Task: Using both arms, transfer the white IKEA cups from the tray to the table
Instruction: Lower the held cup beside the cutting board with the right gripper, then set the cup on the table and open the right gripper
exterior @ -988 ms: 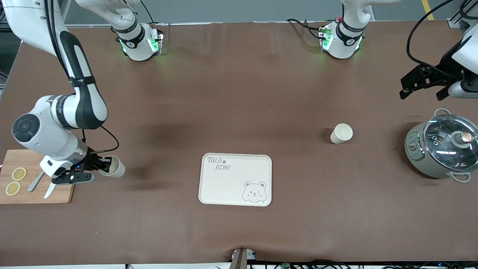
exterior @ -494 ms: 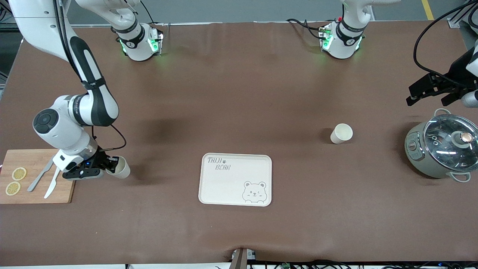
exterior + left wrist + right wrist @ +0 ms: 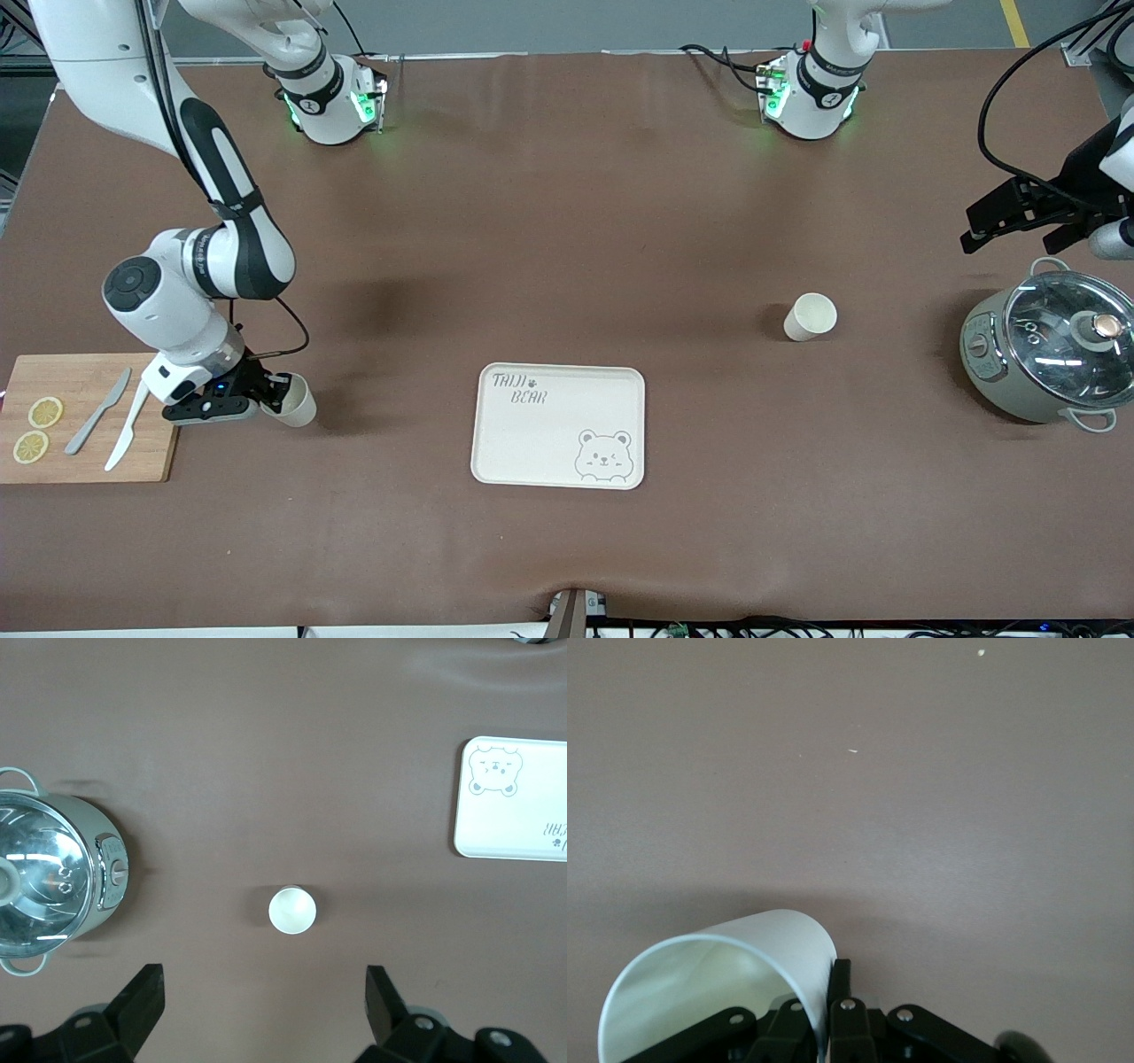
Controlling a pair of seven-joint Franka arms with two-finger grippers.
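The tray [image 3: 558, 425] lies mid-desk [image 3: 567, 230], toward the front camera. One cup [image 3: 810, 316] stands on the desk between the tray and the pot [image 3: 1050, 350], which sits at the left arm's end. The other cup [image 3: 295, 400] is beside the cutting board [image 3: 84, 452] at the right arm's end, pinched by the right gripper [image 3: 266, 397]. The left gripper [image 3: 1010, 208] hangs over the desk near the pot.

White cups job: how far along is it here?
Nearly done. The cream bear-print tray holds no cups. One small white tapered cup stands alone on the brown table beside the grey lidded pot; the open left gripper is clear of it. The right gripper pinches the other white cup by the wooden board; setting down and releasing remain.
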